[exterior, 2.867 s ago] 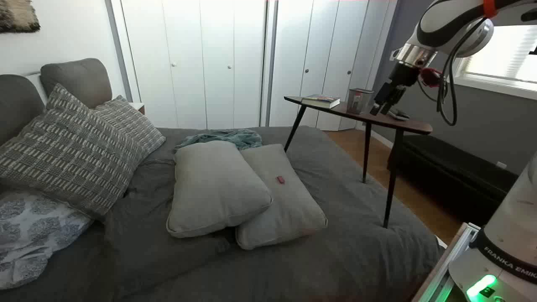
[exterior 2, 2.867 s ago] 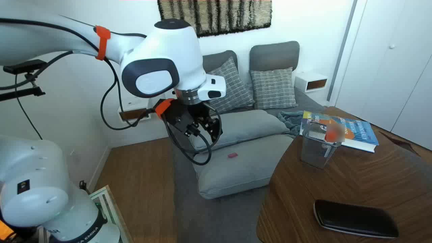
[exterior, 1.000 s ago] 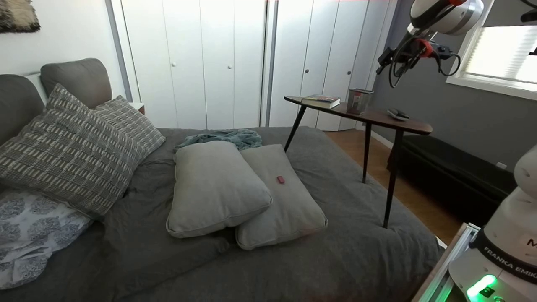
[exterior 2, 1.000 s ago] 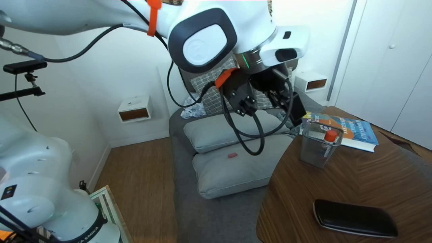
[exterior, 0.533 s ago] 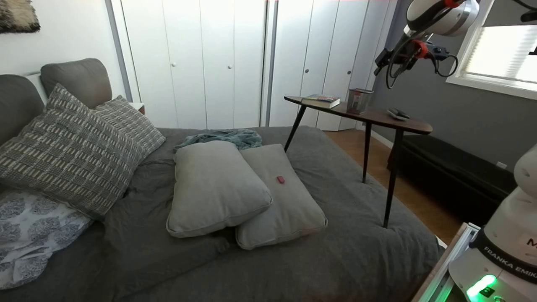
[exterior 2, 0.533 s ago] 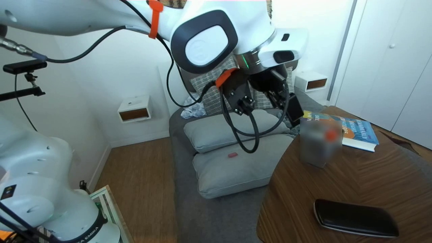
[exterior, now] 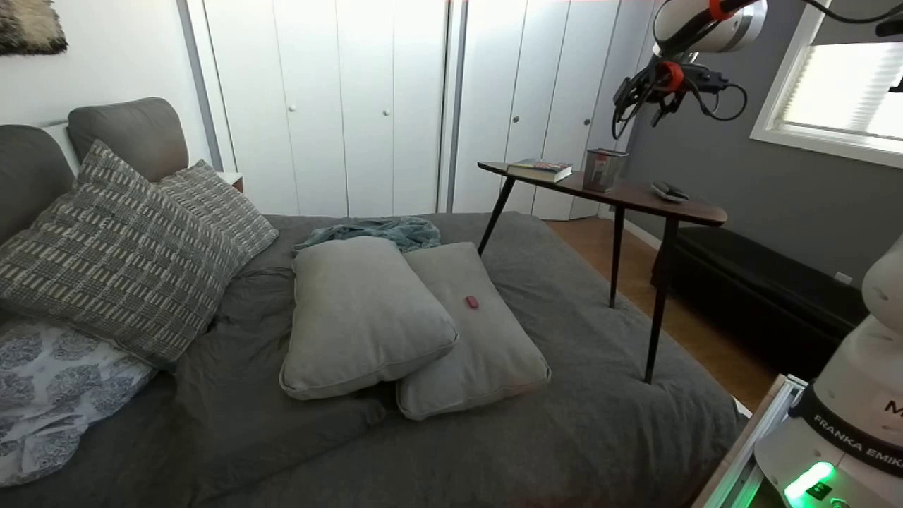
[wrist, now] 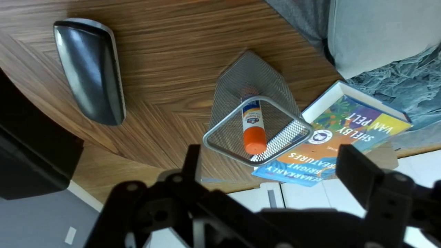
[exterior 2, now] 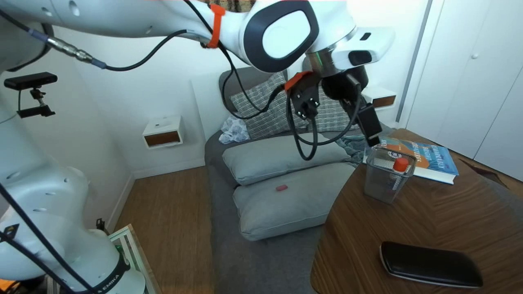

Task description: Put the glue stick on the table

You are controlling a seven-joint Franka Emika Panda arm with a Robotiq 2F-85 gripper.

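Note:
The glue stick [wrist: 254,137], white and blue with an orange cap, stands in a grey mesh cup [wrist: 222,93] in the wrist view. Its orange cap [exterior 2: 401,164] shows above the cup's mesh in an exterior view. The cup [exterior: 615,173] stands on the dark brown wooden table [exterior: 645,200], whose top [exterior 2: 429,220] also shows closer up. My gripper [wrist: 270,151] is open and empty, its fingers wide apart. In both exterior views the gripper [exterior: 638,106] hangs above the table, higher than the cup; one dark finger [exterior 2: 369,124] shows beside and above the cup.
A colourful book [exterior 2: 435,159] lies behind the cup, close to it. A black case [exterior 2: 429,265] lies on the table's near part. A small pinkish-red block [exterior: 472,302] lies on a grey pillow [exterior: 487,360] on the bed. Cable loops [exterior 2: 306,151] hang below the wrist.
The gripper has risen from low by the table and shifted over toward the cup and book. The cup, glue stick, book, case and pinkish-red block have not moved.

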